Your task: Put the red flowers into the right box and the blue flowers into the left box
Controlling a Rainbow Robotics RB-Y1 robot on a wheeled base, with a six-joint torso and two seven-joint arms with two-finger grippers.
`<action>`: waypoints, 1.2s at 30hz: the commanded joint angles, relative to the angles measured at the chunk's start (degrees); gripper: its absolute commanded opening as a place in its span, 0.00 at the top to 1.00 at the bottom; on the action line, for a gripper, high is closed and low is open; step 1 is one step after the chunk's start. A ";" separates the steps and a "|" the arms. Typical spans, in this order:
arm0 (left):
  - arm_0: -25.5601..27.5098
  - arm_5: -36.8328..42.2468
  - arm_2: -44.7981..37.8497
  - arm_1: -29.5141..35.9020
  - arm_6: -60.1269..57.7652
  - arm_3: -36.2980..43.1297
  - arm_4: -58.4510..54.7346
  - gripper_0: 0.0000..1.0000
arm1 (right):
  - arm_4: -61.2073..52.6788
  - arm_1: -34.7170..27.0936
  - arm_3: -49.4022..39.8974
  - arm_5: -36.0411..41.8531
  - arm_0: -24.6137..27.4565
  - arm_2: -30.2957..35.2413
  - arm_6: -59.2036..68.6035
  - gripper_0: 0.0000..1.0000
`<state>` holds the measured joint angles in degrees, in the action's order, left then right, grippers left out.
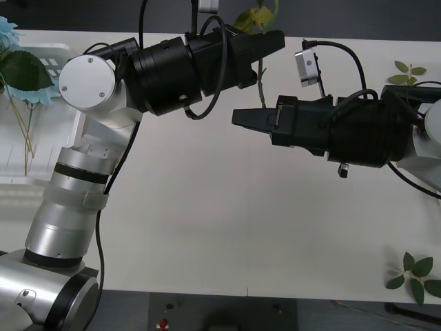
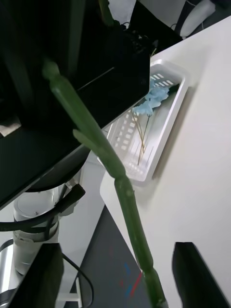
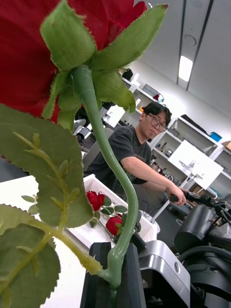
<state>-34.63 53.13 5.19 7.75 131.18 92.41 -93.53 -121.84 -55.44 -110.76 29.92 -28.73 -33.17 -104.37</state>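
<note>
My left gripper point(image 1: 274, 40) is raised over the table's far middle, shut on the stem of a red flower point(image 3: 29, 53). The bloom and leaves point(image 1: 253, 18) rise above its fingers point(image 3: 98, 284). The stem point(image 1: 262, 86) hangs down into my right gripper point(image 1: 239, 116), which is open with the stem point(image 2: 122, 192) between its black fingers point(image 2: 195, 269), apart from both. The left box point(image 1: 48, 138) holds blue flowers point(image 1: 12, 34) and also shows in the right wrist view point(image 2: 168, 120). The right box point(image 3: 89, 234) holds two red flowers point(image 3: 95, 199).
Loose green leaf sprigs lie on the table at the far right point(image 1: 408, 69) and the near right corner point(image 1: 415, 273). The broad white tabletop point(image 1: 220, 221) lies below both arms. The right arm's body point(image 3: 202, 231) stands beside the right box.
</note>
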 commanded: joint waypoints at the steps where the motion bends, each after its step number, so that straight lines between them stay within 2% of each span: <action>1: -0.18 -0.31 0.08 -0.19 3.73 0.93 0.10 1.00 | 0.20 0.33 -0.24 -0.13 -0.89 0.91 -1.98 1.00; 16: 0.08 -0.31 0.08 -0.19 3.47 1.02 -0.07 1.00 | 0.20 0.33 0.37 -0.83 -0.89 0.91 -1.98 1.00; 17: 0.17 -0.31 0.17 -0.19 3.38 0.93 -0.16 0.88 | 0.11 0.24 0.37 -0.92 -0.89 0.91 -1.98 1.00; 19: 0.44 -0.31 0.17 -0.19 3.29 0.93 -0.25 0.21 | -0.06 0.33 0.37 -1.27 -0.89 0.91 -1.98 1.00; 21: 0.61 -0.31 0.17 -0.19 3.20 0.93 -0.60 0.00 | -0.33 0.24 0.37 -1.53 -0.89 0.91 -1.98 1.00; 30: 0.88 -0.31 0.61 -0.19 3.38 0.93 -1.65 0.00 | -1.03 -1.96 0.37 -1.97 -1.06 1.96 -1.98 1.00; 36: 1.05 -0.31 0.70 -0.19 3.91 1.02 -2.62 0.00 | -4.10 -12.50 1.25 5.76 -2.12 7.15 -1.62 1.00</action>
<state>-34.41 53.13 5.20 7.75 131.20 92.41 -94.77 -124.09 -61.85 -109.76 33.42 -28.75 -29.27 -104.53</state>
